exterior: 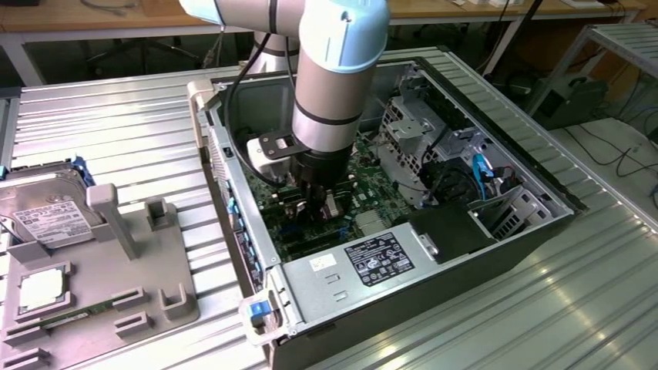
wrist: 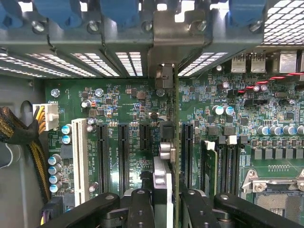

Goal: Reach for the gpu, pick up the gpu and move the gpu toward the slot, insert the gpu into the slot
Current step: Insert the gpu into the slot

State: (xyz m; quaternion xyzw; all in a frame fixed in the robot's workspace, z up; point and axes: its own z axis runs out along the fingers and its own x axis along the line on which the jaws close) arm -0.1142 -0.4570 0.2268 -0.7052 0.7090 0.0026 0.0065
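Gpu [wrist: 176, 142] seen edge-on, thin dark card with silver bracket, standing upright over the motherboard [wrist: 128, 102], held inside the open computer case [exterior: 535, 231]. Reaching and lifting judged done; seating in the slot [wrist: 186, 152] not confirmed. Tool [wrist: 161, 199] narrowly parted, black fingers clamped on the card's edge. Green board, black ribbed slots, perforated metal grille.

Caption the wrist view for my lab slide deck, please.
Claw holding the gpu edge-on above the motherboard, its metal bracket by the case's rear slot openings.
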